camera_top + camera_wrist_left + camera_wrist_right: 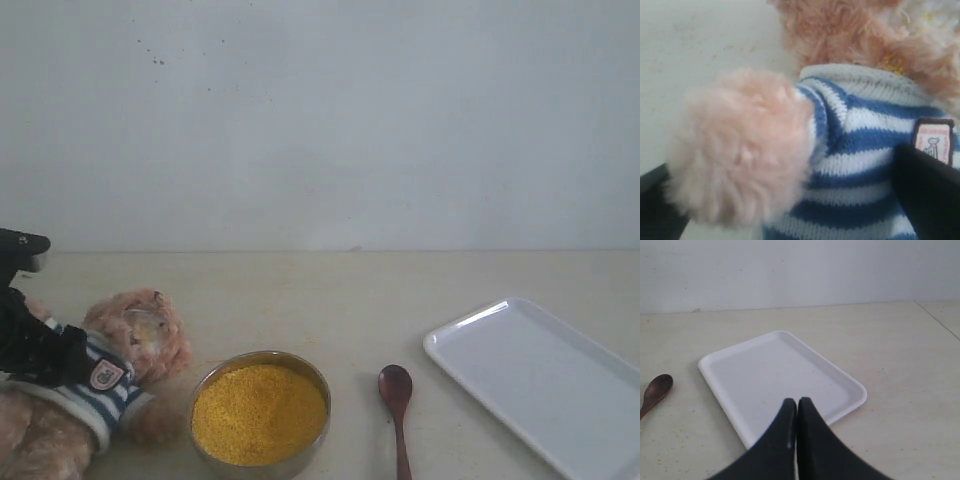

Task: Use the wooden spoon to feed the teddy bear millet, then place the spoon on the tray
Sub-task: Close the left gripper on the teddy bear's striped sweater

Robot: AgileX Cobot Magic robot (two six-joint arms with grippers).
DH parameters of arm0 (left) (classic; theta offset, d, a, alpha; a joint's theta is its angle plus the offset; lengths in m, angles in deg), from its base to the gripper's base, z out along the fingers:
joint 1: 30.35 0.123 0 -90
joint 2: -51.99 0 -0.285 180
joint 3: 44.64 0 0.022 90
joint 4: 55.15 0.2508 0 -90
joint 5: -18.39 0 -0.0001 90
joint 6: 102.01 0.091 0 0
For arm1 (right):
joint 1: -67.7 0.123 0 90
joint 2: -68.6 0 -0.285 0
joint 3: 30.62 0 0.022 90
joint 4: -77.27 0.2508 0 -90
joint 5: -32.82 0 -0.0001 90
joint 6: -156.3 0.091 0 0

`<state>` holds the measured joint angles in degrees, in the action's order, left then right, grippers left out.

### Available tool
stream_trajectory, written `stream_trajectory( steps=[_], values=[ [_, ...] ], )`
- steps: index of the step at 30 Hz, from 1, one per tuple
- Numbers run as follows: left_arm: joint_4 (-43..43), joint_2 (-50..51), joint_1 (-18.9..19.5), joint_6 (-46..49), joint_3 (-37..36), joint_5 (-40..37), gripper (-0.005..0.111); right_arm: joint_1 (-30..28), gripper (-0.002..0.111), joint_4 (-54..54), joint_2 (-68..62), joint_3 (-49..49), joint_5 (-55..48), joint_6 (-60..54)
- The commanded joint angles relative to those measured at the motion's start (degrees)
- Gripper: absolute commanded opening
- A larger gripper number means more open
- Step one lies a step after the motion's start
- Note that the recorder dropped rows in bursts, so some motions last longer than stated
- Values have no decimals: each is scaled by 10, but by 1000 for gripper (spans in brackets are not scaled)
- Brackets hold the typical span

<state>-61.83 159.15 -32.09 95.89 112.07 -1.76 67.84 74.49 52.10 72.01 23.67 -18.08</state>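
Observation:
The teddy bear (135, 340) lies at the table's front left in its blue-and-white striped shirt (865, 135). My left gripper (45, 355) is on the bear's body. Its dark fingers (927, 195) stand wide apart, open, on either side of the bear's fluffy arm and chest. Yellow millet (258, 412) fills a round metal bowl (312, 372) beside the bear. The wooden spoon (396, 395) lies on the table between bowl and tray, also at the edge of the right wrist view (656, 391). My right gripper (797, 404) is shut and empty above the near end of the white tray (780, 375).
The tray (545, 385) lies at the front right and runs out of the exterior view. A pale wall stands behind the table. A seam in the tabletop (937, 320) runs beyond the tray. A few yellow grains cling to the bear's neck (892, 62).

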Motion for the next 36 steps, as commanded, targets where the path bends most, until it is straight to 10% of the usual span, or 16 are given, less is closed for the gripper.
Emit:
stream_trajectory(
  steps=[1,7,13,36],
  values=[
    [-50,40,1,-3,3,9,95,-1,0,-1,1,1,7,0],
    [-69,74,0,-3,3,9,87,-1,0,-1,1,1,7,0],
    [-93,76,-1,-3,6,5,5,-1,0,-1,1,1,7,0],
    [-196,-104,0,47,-42,-46,4,-1,0,-1,1,1,7,0]
  ],
)
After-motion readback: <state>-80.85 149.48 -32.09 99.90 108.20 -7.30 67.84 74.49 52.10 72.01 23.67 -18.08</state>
